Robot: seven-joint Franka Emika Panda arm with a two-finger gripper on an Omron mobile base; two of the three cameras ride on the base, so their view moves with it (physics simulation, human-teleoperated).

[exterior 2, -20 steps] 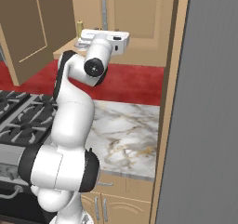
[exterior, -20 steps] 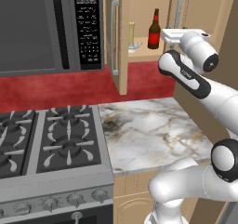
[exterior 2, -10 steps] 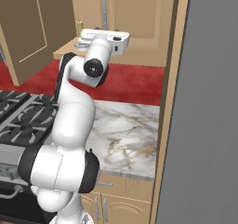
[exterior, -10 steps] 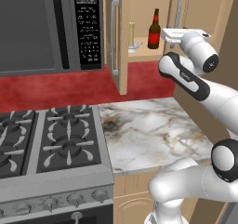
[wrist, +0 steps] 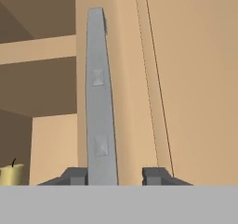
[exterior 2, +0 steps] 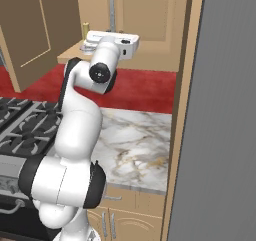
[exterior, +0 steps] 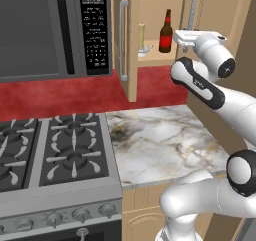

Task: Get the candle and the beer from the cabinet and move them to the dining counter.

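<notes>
The cabinet stands with its left door swung open. On its shelf the dark beer stands upright, and the pale candle in its silver holder stands to the left of it. The candle also shows behind my hand, and its top sits at the lower left of the hand view. My gripper is at the right door's silver bar handle. The handle lies between the jaws, against the left fingertip, with a gap to the right one. The hand is level with the shelf. The dining counter is out of view.
A black microwave hangs left of the cabinet over a gas stove. A short marble countertop lies below my arm. A tall grey panel closes off the right side. The open cabinet door juts out on the left.
</notes>
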